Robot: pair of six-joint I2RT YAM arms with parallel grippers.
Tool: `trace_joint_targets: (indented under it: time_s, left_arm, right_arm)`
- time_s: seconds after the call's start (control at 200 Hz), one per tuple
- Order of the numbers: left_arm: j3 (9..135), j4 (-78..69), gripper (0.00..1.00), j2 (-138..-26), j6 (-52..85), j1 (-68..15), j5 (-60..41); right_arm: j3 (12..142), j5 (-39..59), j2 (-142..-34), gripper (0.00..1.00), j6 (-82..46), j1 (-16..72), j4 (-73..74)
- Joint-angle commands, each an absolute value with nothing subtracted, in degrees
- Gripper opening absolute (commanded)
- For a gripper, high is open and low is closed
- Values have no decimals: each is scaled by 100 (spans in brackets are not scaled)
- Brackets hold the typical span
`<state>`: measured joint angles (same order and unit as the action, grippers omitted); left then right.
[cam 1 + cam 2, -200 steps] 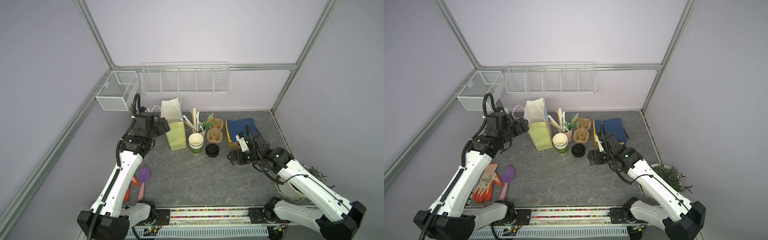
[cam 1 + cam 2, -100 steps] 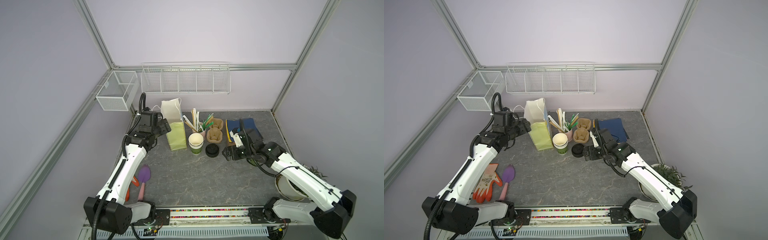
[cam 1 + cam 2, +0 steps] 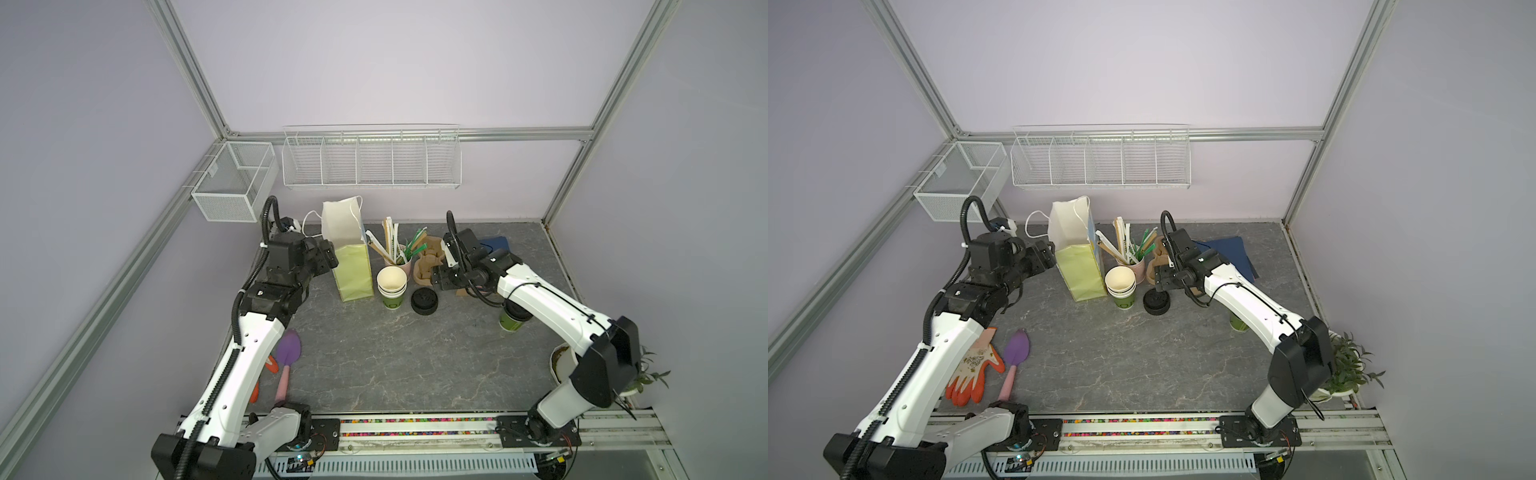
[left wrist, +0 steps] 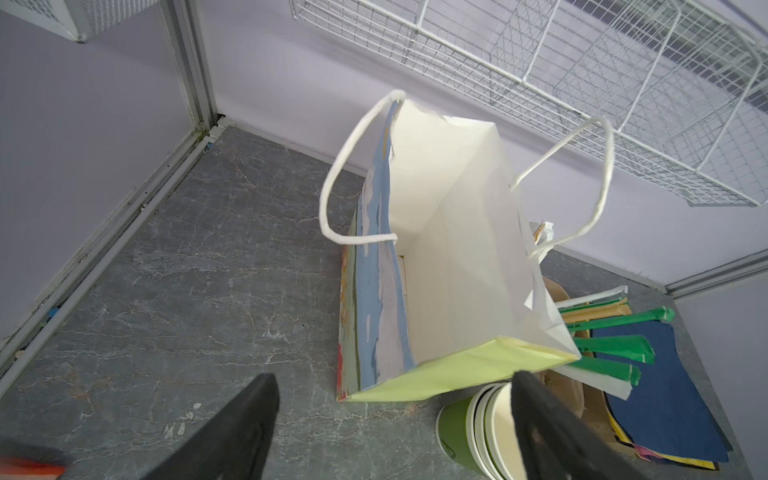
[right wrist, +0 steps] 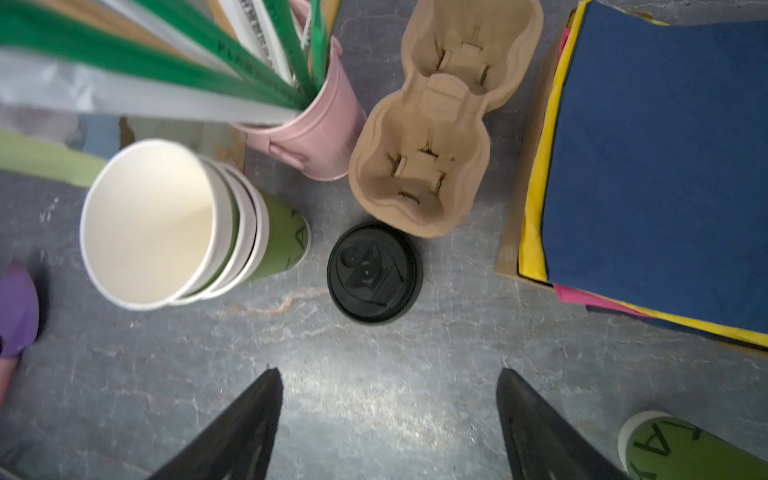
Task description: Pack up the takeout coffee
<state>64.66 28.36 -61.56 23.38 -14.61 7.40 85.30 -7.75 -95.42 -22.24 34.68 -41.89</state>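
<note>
A small green cup of coffee (image 3: 512,323) stood upright on the grey table (image 3: 395,365), right of centre. Its long axis was vertical and its dark lidded top pointed up. The right arm crossed above it and hid most of it in the top right view only. The right wrist view caught only its green side (image 5: 681,451) at the frame edge, with the lid out of sight.

The right gripper (image 5: 388,370) was poised over bare table just beside a stack of black lids (image 5: 374,272). Its fingers were spread wide, with nothing between them. The coffee stood apart from it, nearer the arm's base.

A stack of lidless cups (image 3: 391,286) stood left of the lids, and a brown carrier (image 3: 428,259) sat behind them. Further left, a paper bag (image 3: 353,266) stood upright with its mouth open.

The left gripper (image 4: 392,376) was just beside the bag's left side, fingers wide apart and holding nothing. The coffee was well apart from the bag, with the cups and lids between them.
</note>
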Motion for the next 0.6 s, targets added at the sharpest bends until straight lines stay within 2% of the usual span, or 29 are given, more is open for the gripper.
trace_joint_targets:
  time_s: [0.0,0.2,0.595]
  left_arm:
    - [5875,2125,88,-5650,2136,-1432,704]
    - [4957,1323,89,-4963,2130,-1433,795]
    - [4955,1511,89,-4711,2112,-1430,1201]
  right_arm:
    - [8952,-909,-10014,79,-2613,3304,-4204]
    - [10005,-1107,-11101,71,-3134,3196,-4492]
    - [11818,-1294,-12772,61,-3268,2836,-5127]
